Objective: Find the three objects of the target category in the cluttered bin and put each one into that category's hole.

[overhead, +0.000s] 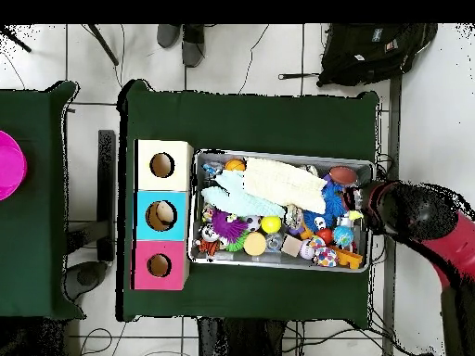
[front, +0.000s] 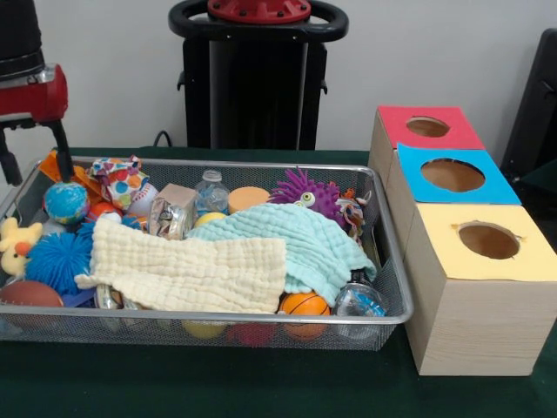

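Green table (front: 261, 392), cluttered bin (front: 383, 261), no legible writing

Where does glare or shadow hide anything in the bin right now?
Front view: light is even, no hard shadows; only small glints on the clear plastic toy. Overhead view: no glare, but the arm covers the right end of the bin.

Arm (front: 30, 87), cut by the left and top edges; gripper tips visible in the front view. Beside it, cream cloth (front: 187, 266) and mint cloth (front: 291, 244) cover much of the bin (front: 383, 318). Farther off, the box (front: 474, 287) holes' contents are indiscernible.
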